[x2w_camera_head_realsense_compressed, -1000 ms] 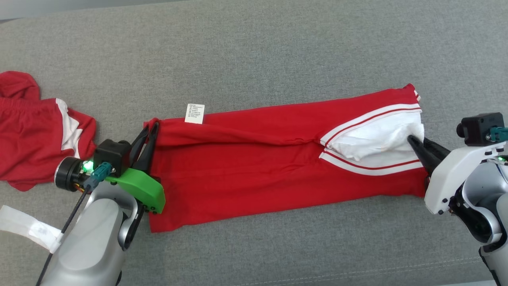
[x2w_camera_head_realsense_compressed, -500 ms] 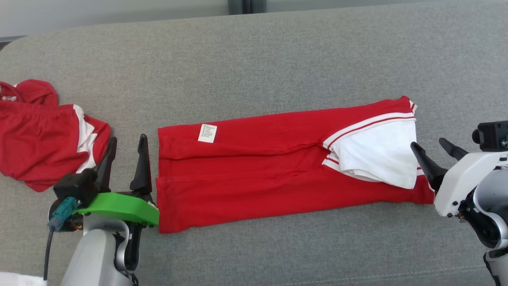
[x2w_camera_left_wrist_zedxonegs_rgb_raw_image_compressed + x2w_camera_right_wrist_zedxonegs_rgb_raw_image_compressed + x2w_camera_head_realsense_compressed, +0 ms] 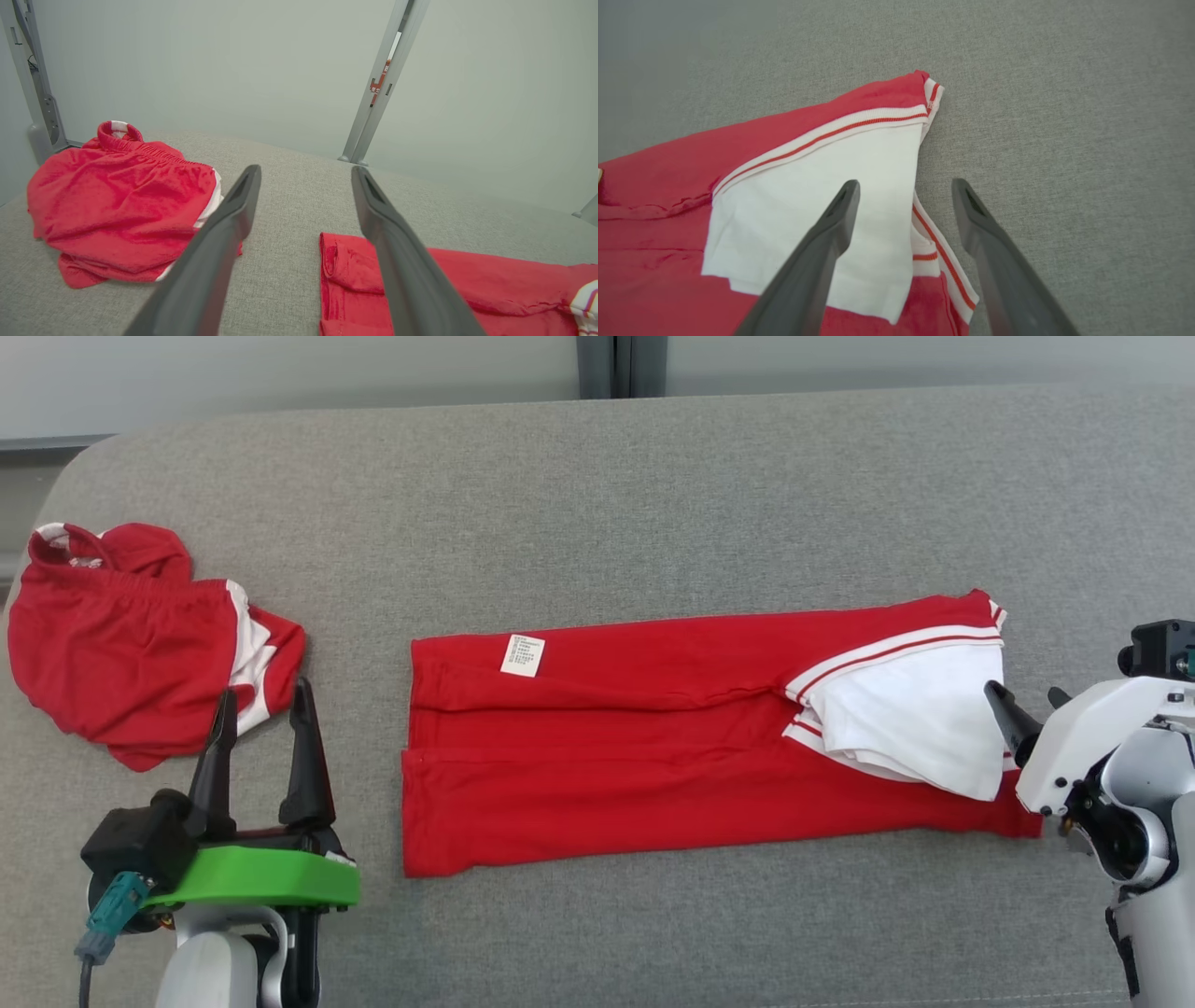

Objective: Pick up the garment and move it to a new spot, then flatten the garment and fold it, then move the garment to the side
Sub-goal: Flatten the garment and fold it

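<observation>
Left claw [image 3: 263, 691] opened, garment [image 3: 653, 756] on grey cushion [image 3: 597, 504].

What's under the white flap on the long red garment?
The red garment's own cloth and striped trim peek out at the white flap's edges. The rest beneath is covered.

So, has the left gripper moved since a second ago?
Yes. The left gripper has drawn back leftward from the folded garment's left edge, which it pinched before; grey cushion now shows between them.
</observation>
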Robot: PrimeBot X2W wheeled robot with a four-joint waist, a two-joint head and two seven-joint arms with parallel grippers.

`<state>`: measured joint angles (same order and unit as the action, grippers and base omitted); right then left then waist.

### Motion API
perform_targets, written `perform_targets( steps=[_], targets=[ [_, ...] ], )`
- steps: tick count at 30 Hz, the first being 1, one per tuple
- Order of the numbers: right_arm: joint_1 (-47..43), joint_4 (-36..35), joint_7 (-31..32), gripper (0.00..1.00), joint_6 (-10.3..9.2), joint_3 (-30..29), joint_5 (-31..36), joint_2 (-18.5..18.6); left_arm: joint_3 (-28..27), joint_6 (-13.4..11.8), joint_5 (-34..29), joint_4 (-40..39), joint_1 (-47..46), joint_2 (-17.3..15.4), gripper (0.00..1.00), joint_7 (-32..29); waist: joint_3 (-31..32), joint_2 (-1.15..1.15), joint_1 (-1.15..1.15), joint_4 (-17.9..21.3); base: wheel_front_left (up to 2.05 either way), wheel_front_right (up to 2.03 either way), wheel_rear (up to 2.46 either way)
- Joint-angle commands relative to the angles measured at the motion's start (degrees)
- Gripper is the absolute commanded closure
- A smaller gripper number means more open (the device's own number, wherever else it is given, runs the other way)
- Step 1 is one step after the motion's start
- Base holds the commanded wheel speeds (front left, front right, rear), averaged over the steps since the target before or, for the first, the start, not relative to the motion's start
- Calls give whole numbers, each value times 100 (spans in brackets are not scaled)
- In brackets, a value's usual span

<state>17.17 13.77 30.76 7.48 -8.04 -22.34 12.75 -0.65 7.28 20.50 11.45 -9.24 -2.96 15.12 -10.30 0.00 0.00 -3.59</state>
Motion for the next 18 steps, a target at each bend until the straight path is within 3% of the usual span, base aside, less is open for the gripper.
perform_targets(
  steps=[1, 12, 13, 15, 18],
  targets=[
    [158, 162, -5, 0, 3, -30, 37, -38, -3, 19, -47, -1, 78, -12, 0, 2, -60, 0, 0, -53, 0, 0, 0],
    [733, 1416, 304, 0, 3, 53, 167, -116, 181, 30, 68, 180, -12, -1, 0, 2, -283, 0, 0, -280, 0, 0, 0],
    [742, 1461, 328, 54, 3, 107, 132, -110, 186, 30, 78, 192, -17, 0, 0, 2, -289, 0, 0, -289, 0, 0, 0],
    [742, 1515, 324, 100, 3, 170, 100, -94, 182, 30, 96, 208, -17, 0, 0, 2, -293, 0, 0, -290, 0, 0, 0],
    [747, 1553, 251, 100, 3, 139, 146, -6, 160, 31, 93, 223, 4, 1, 0, 2, -277, 0, 0, -261, 0, 0, 0]
  ],
)
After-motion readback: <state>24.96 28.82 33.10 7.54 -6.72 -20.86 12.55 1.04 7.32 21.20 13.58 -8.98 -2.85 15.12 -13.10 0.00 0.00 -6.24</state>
